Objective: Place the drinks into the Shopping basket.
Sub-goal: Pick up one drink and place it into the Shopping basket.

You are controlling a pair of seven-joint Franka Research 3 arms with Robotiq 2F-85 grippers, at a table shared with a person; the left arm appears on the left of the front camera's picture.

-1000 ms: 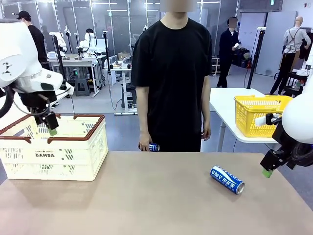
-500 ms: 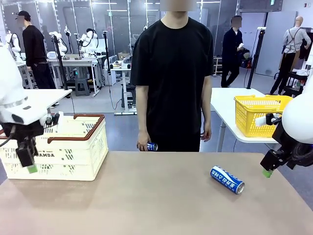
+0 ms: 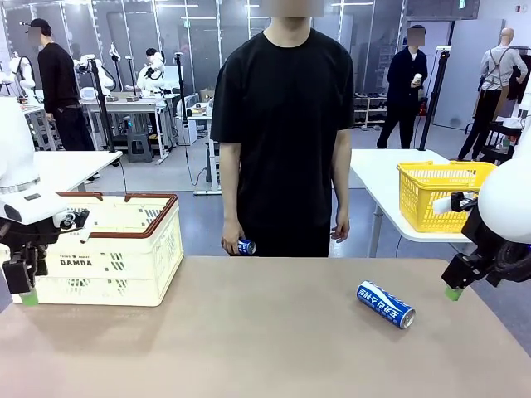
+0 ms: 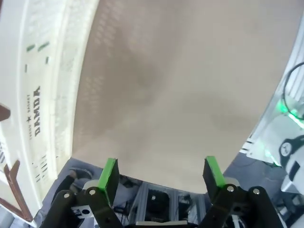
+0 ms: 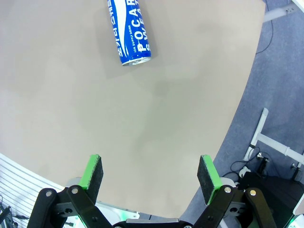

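I see my left tool (image 3: 25, 288) hanging off the tabletop's (image 3: 249, 348) left edge, just in front of the Shopping basket's (image 3: 116, 257) near-left corner. On the left wrist view its green pads (image 4: 109, 173) are spread with nothing between them, and below them lie the tabletop's edge and the basket's "DAMDA" wall (image 4: 42, 85). The basket sits at the tabletop's far-left corner; I cannot tell what is inside it.

My right tool (image 3: 453, 289) hovers at the right edge, spread wide and empty on its wrist view (image 5: 149, 173). A blue drink can (image 3: 386, 304) lies on its side on the right half of the tabletop, near that tool but apart from it, its white lettering facing up (image 5: 129, 31).

Across the far edge a person stands holding a second blue can (image 3: 247, 246) low in one hand (image 3: 231, 241). A yellow mesh basket (image 3: 444, 195) sits on a separate white table behind.
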